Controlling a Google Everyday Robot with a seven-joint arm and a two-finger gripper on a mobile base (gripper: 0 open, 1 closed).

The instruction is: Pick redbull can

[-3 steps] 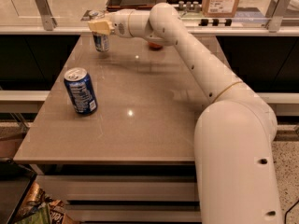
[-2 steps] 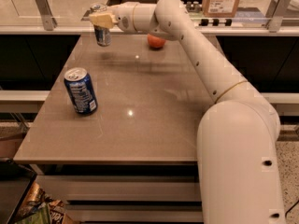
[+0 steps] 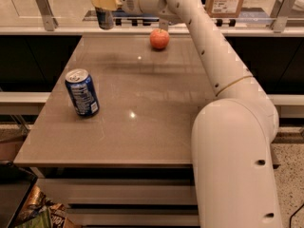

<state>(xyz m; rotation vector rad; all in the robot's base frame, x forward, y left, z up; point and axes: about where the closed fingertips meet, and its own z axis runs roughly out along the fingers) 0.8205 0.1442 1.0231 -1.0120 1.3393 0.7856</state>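
Well above the table [image 3: 142, 127], hand [image 3: 105, 2] has raised redbull can [image 3: 105, 19] higher.

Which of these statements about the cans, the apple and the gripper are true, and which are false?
1. The gripper holds the redbull can at the table's far left, clear of the top. True.
2. The blue can lies on its side. False: it stands upright on the table, near the left edge.
3. The apple sits on the table near its far edge. True.
4. The apple touches the blue can. False: they are well apart, the apple at the back and the can nearer the front left.
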